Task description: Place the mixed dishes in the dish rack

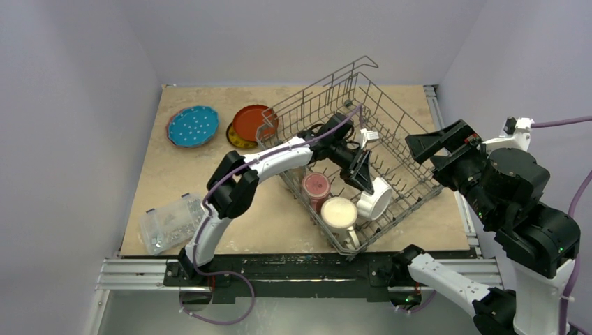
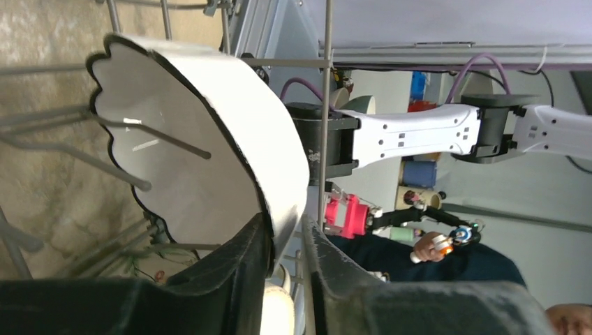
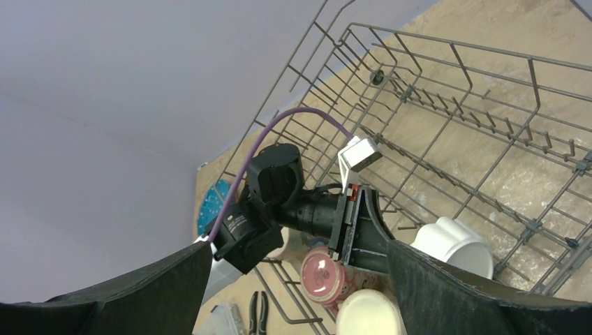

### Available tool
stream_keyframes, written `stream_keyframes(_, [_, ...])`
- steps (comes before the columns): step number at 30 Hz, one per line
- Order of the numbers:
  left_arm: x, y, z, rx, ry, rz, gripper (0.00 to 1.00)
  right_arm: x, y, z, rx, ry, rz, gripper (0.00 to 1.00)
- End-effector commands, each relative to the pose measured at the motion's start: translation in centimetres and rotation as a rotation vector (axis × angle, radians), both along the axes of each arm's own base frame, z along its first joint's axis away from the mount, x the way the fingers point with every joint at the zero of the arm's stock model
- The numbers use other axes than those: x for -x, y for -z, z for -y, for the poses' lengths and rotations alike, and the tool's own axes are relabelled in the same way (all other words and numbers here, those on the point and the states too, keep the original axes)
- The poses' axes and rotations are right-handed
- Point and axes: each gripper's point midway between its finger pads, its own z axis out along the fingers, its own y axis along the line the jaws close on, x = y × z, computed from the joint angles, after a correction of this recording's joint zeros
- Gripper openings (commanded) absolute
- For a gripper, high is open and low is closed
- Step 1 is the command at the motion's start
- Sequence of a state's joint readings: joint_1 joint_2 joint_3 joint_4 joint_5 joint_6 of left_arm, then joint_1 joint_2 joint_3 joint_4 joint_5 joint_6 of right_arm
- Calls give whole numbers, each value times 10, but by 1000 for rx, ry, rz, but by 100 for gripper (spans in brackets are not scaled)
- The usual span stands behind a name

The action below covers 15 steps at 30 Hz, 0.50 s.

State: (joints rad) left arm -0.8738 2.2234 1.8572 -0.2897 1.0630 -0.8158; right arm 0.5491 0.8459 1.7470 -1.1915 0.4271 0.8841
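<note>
Three plates are seen near the far left corner of the table [image 1: 181,174]: one blue dotted plate [image 1: 192,126] and, just beside it, one red-orange plate [image 1: 253,122] lying on one yellow plate [image 1: 236,139]. One dish rack [image 1: 380,102] is set askew on the right half, its near corner reaching the near edge. It holds a maroon mug [image 1: 315,186], a cream mug [image 1: 339,212], another cup partly hidden under the left arm, and one white fluted bowl [image 1: 377,199] tipped on its side. The left gripper [image 1: 363,174] is set narrowly over the bowl's rim, with the wall between its fingers [image 2: 244,258]; whether it is pinched cannot be told. The right gripper [image 1: 434,142] is held wide apart, raised near the rack's right rim. One clear box [image 1: 169,222] sits at the near left corner, with bare tabletop between it and the plates.
</note>
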Motion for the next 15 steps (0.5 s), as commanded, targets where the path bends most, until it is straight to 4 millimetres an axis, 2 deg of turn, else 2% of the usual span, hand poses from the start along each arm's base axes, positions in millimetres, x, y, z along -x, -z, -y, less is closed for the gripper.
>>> stream_keyframes(1, [12,-19,-13,-3,47,76,27,-3,-6,-2,2,-6,29,98])
stream_keyframes(5, [10,-22,-12,-9,21,110,46,-3,-6,-1,0,-7,32,98])
stream_keyframes(7, [12,-22,-10,-9,18,127,49,-1,-6,-1,0,-7,34,98])
stream_keyframes(12, [12,-29,-4,3,-16,196,49,-1,-3,-1,-3,-9,28,98])
stream_keyframes(15, [8,-30,-1,7,-45,210,38,-1,-2,-2,-6,-12,25,98])
